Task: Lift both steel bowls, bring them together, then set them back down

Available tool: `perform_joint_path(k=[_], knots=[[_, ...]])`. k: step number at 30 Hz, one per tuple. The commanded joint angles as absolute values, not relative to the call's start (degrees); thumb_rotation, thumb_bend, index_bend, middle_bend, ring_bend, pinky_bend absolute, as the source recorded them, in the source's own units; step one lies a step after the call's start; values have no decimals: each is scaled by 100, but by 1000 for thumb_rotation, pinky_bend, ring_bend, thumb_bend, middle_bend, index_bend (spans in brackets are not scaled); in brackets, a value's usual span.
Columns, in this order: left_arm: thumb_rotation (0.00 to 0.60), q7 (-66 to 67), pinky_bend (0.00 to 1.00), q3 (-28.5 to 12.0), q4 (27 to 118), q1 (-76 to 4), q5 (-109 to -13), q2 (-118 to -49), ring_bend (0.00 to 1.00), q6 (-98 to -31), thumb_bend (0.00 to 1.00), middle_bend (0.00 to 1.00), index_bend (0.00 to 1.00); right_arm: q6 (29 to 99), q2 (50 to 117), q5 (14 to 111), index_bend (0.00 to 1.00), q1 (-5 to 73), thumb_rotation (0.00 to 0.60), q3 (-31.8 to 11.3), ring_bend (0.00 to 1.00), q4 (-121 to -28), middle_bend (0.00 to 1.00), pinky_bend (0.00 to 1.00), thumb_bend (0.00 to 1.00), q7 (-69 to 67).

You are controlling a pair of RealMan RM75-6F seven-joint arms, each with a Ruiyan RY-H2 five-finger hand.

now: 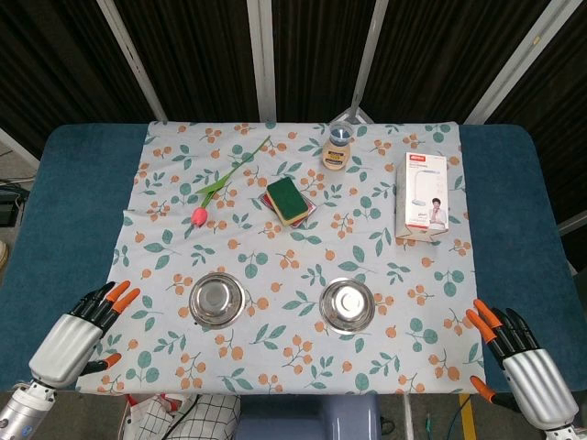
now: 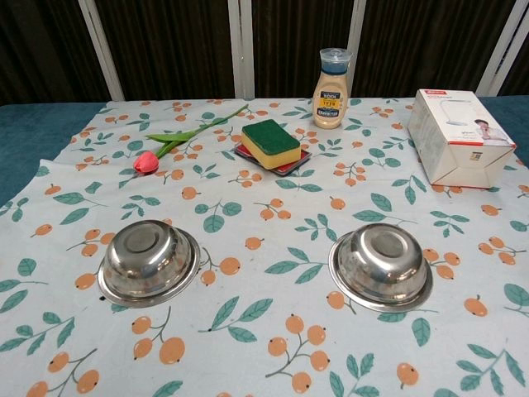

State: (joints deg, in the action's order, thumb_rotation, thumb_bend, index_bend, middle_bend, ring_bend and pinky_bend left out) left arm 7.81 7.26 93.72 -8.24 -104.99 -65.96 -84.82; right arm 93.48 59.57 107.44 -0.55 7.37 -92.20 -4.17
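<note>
Two steel bowls lie upside down on the floral tablecloth, apart from each other: the left bowl [image 1: 216, 300] [image 2: 149, 260] and the right bowl [image 1: 348, 304] [image 2: 381, 263]. My left hand [image 1: 81, 332] hovers at the table's near left corner, fingers spread, holding nothing, well to the left of the left bowl. Near the right front corner my right hand [image 1: 515, 354] is likewise open and empty, to the right of the right bowl. Neither hand shows in the chest view.
Behind the bowls lie a pink tulip [image 1: 216, 188] [image 2: 178, 142], a green-and-yellow sponge on a red dish [image 1: 289, 200] [image 2: 270, 142], a sauce bottle [image 1: 337, 148] [image 2: 331, 88] and a white lamp box [image 1: 424, 195] [image 2: 456, 136]. Blue table edge [image 1: 64, 211] flanks the cloth.
</note>
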Motion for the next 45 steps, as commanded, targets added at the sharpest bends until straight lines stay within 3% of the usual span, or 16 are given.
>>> perform_joint_path(k=[1, 11, 17, 36, 45], knots=[[600, 809, 160, 724, 9371, -829, -10505, -6612, 7, -8465, 78, 0, 0, 9344, 5956, 10746, 0, -58, 600, 744, 0, -9217, 0, 0, 264, -409], [600, 917, 160, 678, 9366, -1007, -10502, -6805, 7, -8143, 78, 0, 0, 9246, 5966, 10624, 0, -4, 600, 690, 0, -9218, 0, 0, 265, -445], [600, 1256, 160, 494, 9561, -1348, -10194, -7072, 7, -7441, 78, 0, 0, 9037, 6001, 10438, 0, 91, 600, 620, 0, -9229, 0, 0, 264, -461], [600, 3164, 162, -445, 9655, -2434, -8175, -8496, 0, -5586, 108, 3, 0, 8732, 5978, 10001, 0, 252, 600, 453, 0, -9262, 0, 0, 264, -596], [600, 3886, 165, -574, 9554, -2813, -7410, -8937, 0, -5365, 108, 1, 0, 8677, 5830, 9845, 0, 295, 600, 421, 0, -9239, 0, 0, 264, -999]])
